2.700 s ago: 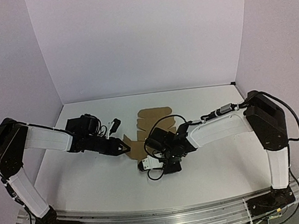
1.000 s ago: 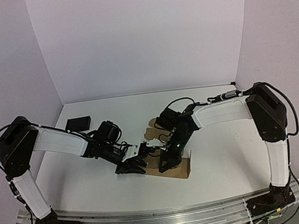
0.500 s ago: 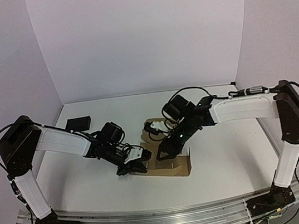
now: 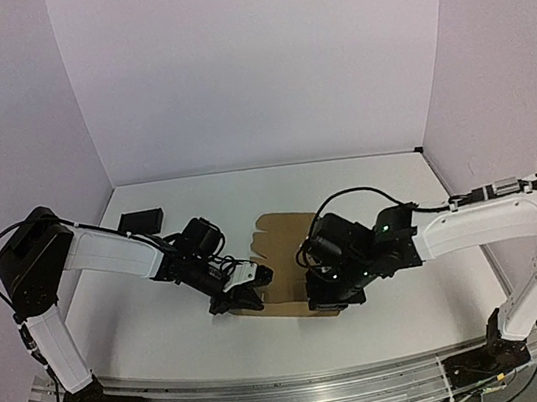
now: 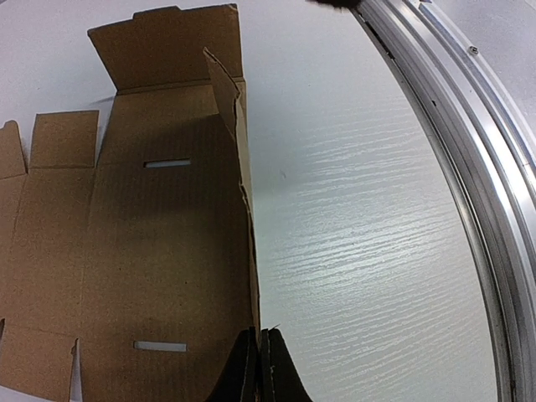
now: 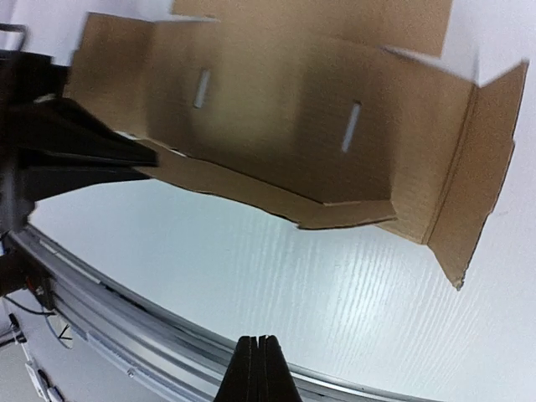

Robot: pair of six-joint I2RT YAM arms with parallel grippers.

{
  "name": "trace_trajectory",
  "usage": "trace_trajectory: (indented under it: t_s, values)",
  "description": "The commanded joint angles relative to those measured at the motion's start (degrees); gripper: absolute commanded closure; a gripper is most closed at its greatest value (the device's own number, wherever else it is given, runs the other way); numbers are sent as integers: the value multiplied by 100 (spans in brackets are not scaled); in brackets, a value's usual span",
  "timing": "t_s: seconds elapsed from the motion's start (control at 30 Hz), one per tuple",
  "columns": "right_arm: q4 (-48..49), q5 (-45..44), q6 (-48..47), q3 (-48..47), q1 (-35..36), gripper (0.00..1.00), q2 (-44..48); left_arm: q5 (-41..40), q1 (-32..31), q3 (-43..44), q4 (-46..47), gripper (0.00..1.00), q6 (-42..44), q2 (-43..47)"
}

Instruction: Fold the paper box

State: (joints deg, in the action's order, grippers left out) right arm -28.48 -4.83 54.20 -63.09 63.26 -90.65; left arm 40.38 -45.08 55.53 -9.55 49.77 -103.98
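Pinching half-open paper box: left claw

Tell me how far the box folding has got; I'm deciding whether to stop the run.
Done: one long side wall of the paper box stands up from the flat sheet. In hand: the left gripper pinches that wall's edge with its fingers; the right gripper is shut on nothing, off the cardboard. Left: the opposite flaps lie flat and the slots are unfilled, so most folding remains.
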Motion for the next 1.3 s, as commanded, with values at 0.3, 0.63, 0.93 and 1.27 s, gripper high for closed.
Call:
trace_trajectory:
  t_s: [0.3,0.63,0.93,1.27]
  values:
    - [-248,-1329,1324,6,-155,100,-981,154,-32,13,-92,100,435,-28]
    - [526,-910,789,-591,-371,100,-1659,324,-37,42,-36,100,631,-60]
    - [783,-408,645,-855,-374,100,-1994,412,-33,132,64,100,645,-109]
    - [-428,-1196,310,-927,-405,84,-1015,-225,-27,47,-9,100,66,-61]
